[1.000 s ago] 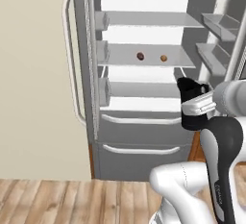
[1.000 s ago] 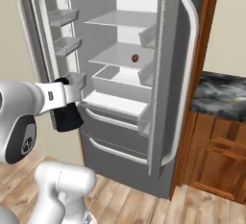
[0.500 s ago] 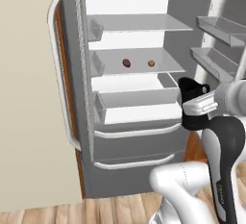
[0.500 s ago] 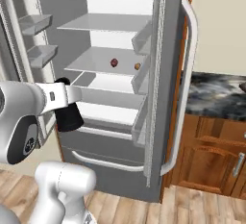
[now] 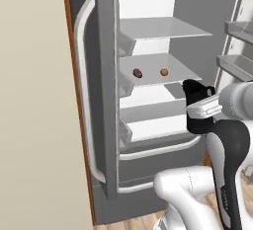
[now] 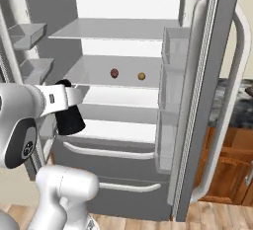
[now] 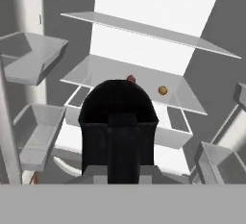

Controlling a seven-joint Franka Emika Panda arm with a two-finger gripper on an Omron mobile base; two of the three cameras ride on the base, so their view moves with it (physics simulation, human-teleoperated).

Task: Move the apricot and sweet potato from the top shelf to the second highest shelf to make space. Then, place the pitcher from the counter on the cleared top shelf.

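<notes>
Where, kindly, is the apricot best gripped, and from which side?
Grip the apricot across its middle, coming level from the open front of the fridge: it is a small round ball, and the top shelf above likely blocks a steep approach. The sweet potato lies apart from it, leaving finger room.

No legible text, label, brand, number or sign on any surface in these views. A faint grey mark sits on the arm's dark joint in the right base view, too small and blurred to read.
</notes>
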